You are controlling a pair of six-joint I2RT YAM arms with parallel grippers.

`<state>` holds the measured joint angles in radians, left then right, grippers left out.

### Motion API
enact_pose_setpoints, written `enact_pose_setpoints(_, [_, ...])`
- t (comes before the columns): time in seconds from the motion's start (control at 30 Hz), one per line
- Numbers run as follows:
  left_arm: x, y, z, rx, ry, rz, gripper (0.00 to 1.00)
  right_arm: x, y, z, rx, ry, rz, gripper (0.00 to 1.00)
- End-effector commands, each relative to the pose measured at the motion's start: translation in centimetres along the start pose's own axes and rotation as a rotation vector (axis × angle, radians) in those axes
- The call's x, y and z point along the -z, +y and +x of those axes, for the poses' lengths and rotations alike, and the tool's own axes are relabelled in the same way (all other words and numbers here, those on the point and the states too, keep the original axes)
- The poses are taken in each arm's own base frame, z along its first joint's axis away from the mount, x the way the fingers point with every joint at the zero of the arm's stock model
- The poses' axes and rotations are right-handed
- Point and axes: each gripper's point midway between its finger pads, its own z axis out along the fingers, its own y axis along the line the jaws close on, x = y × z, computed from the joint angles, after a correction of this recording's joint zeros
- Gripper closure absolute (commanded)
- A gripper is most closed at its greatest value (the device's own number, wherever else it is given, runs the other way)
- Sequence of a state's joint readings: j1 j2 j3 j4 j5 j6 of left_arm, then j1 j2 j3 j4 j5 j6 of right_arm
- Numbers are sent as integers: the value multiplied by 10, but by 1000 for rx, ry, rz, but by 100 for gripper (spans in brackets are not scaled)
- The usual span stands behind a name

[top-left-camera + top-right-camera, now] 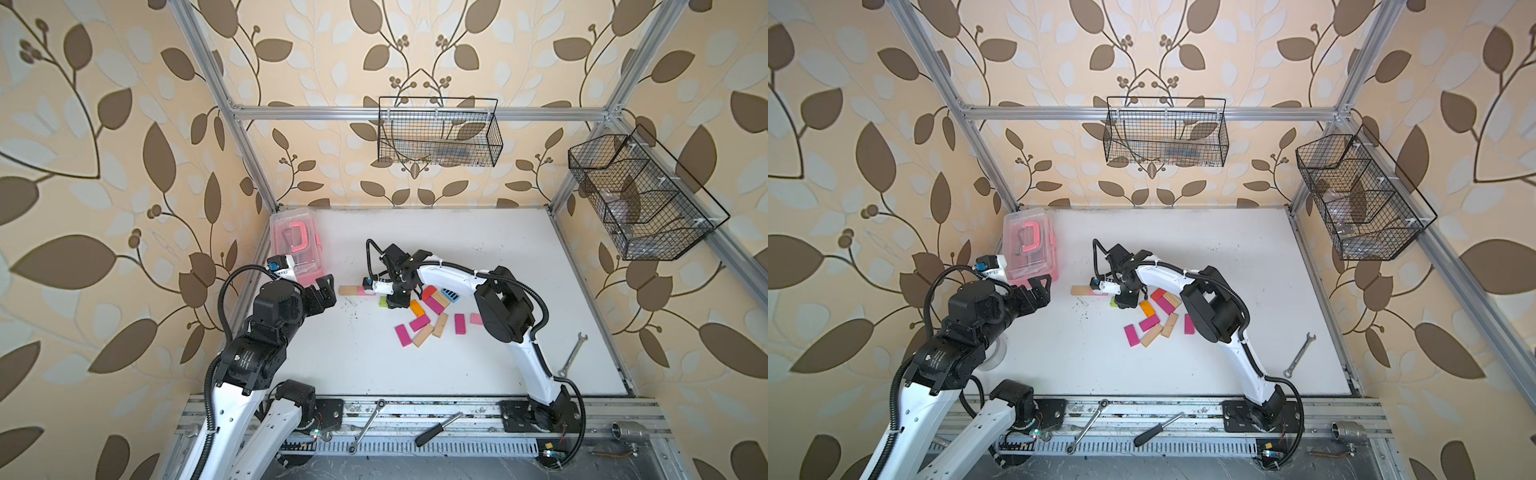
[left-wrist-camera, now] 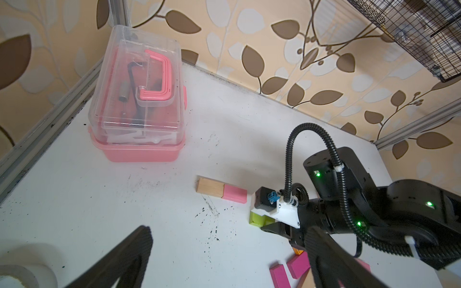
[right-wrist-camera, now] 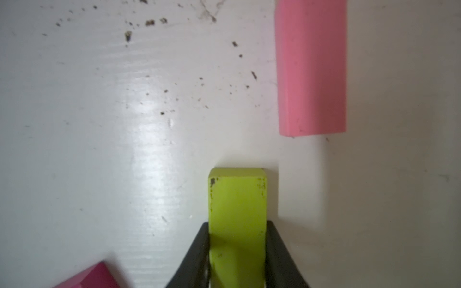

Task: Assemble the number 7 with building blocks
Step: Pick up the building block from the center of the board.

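Currently the left gripper [image 1: 327, 291] is held wide open beside the box [image 1: 296, 243]. The wood block [image 1: 347, 290] and pink block [image 1: 362, 292] are laid end to end. The lime block [image 3: 237, 199] is clamped by the right gripper [image 3: 237, 232] just beside them. The pink block could be knocked askew by a drifting placement. Their gap is shown plainly in the right wrist view, but looks small in both top views.

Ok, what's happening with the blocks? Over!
Right gripper shut on lime green block. Left gripper open, idle by pink box. Wood block and pink block laid end to end. Nothing blocking.
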<state>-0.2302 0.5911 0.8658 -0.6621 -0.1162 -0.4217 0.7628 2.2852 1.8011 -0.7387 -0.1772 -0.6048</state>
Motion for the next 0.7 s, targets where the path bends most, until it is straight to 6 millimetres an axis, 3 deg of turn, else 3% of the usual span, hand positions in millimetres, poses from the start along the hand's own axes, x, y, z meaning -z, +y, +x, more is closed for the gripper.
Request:
enact_pose_setpoints(0.0, [-1, 3, -6, 5, -32, -24, 1, 0, 10, 10, -89, 28, -28, 73])
enact_pose_setpoints(0.07, [-3, 7, -5, 8, -32, -44, 1, 4, 16, 11, -198, 17, -35, 73])
enact_pose_setpoints(0.2, [-6, 8, -5, 19, -33, -52, 1, 6, 47, -3, -389, -32, -48, 74])
enact_pose_setpoints(0.37, [-7, 5, -5, 22, -33, -36, 1, 2, 66, -14, -722, -62, -84, 83])
enact_pose_setpoints(0.4, [-6, 5, -5, 26, -35, -31, 1, 2, 68, -18, -757, -87, -71, 80])
enact_pose_setpoints(0.5, [-4, 3, -5, 29, -38, -18, 1, 13, 63, -27, -830, -151, 38, 70])
enact_pose_setpoints(0.67, [1, 4, -8, 31, -61, -15, 1, 32, 46, -36, -1003, -325, 105, 68])
